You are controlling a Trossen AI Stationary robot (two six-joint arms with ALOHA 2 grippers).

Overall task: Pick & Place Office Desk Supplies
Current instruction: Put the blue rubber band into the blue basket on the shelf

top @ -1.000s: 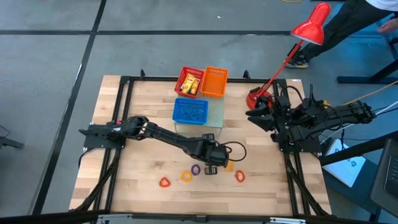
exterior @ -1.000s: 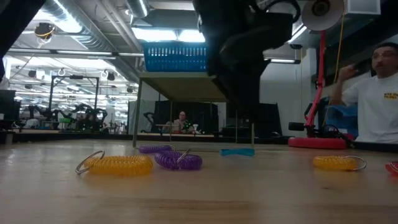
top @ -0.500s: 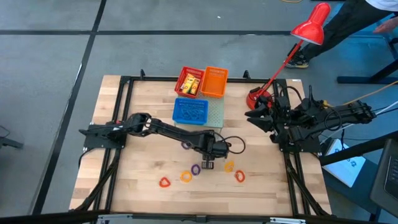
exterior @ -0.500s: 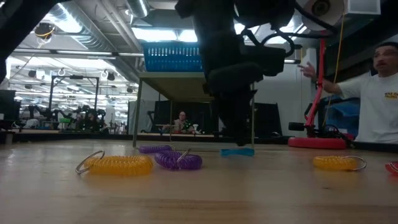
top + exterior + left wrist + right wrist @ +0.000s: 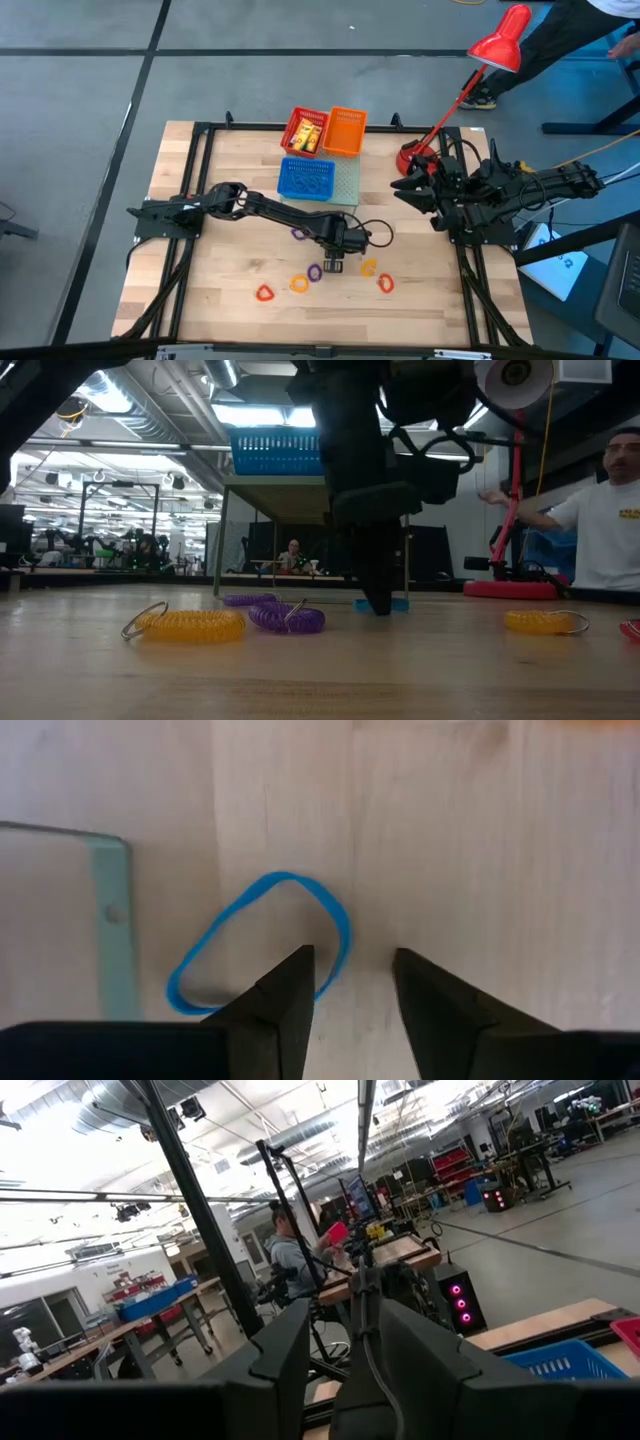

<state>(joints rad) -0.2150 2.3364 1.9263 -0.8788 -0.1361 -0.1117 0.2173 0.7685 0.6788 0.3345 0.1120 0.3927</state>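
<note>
A thin blue loop [image 5: 262, 938] lies flat on the wooden table beside the corner of a pale green stand [image 5: 60, 910]. My left gripper [image 5: 352, 982] points down over the loop's end and is open. One finger [image 5: 290, 995] stands over the inside of the loop and the other [image 5: 432, 1000] outside it. In the low view its tips [image 5: 378, 598] reach down to the table at the blue loop [image 5: 392, 604]. Purple [image 5: 314, 271], orange [image 5: 299, 284], red [image 5: 264, 293] and yellow [image 5: 368, 267] loops lie nearby. My right gripper [image 5: 352, 1350] is open, raised at the table's right side. My left gripper comes at the blue loop from above, pointing down, with the loop's end band [image 5: 340, 945] between its two fingers and close to one fingertip. The loop lies flat on the table. Whether a finger touches the band cannot be told.
Red [image 5: 306, 130] and orange [image 5: 346, 130] baskets stand at the far edge. A blue basket [image 5: 307, 178] sits on the pale green stand. A red desk lamp [image 5: 412, 158] stands at the far right. Another purple loop [image 5: 300, 234] lies under the left arm. A person [image 5: 605, 520] stands beyond the table.
My left gripper has come down to the table at the blue loop and shifted a little toward the table's left and far edges, turning slightly. The loops have stayed where they were.
</note>
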